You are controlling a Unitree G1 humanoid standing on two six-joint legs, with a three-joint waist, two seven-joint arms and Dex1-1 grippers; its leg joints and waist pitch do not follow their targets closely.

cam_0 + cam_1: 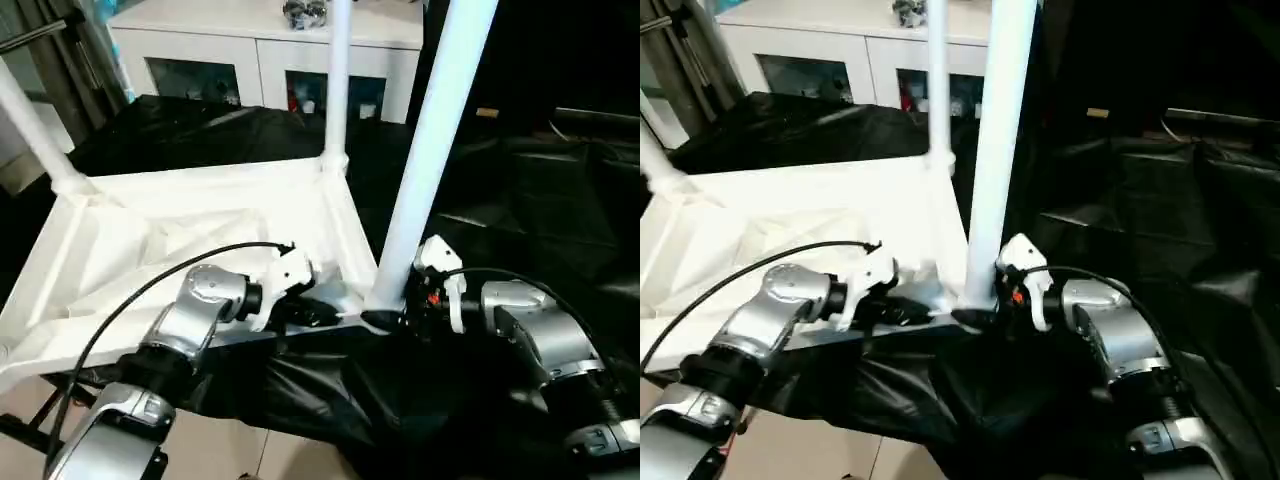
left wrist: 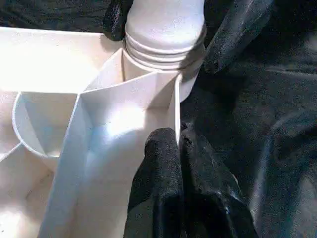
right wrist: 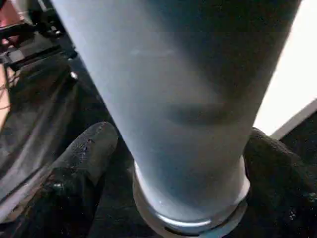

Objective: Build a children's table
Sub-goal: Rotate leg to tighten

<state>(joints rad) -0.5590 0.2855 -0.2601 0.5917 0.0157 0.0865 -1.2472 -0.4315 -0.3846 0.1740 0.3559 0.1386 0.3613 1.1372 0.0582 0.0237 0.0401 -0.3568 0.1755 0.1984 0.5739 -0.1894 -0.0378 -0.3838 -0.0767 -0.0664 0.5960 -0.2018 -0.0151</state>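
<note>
Tabletop (image 1: 190, 240) lies upside down on the black-draped work table (image 1: 560, 200), ribbed underside up, tilted a bit so its near-left edge overhangs the table edge.

3 legs visible, all standing upright in corner sockets: one at far left (image 1: 35, 130), one at far right (image 1: 337, 80), and a thick-looking one at the near right corner (image 1: 430, 150), closest to the cam.

L gripper (image 2: 181, 148) sits at the near right corner of the tabletop, just left of that near leg. Fingers pressed tight together, tips against the thin rib wall beside the socket (image 2: 166, 74); looks like it pinches the rib edge, but hard to be sure from this angle.

R gripper (image 3: 188, 198) is at the base of the near leg from the right side. Fingers (image 3: 81, 158) spread wide, one on each side of the tube just above the threaded collar, w/ gaps showing between pads and tube, so not clamped on it.

White cabinet (image 1: 260, 50) stands behind the work table at the far side.
</note>
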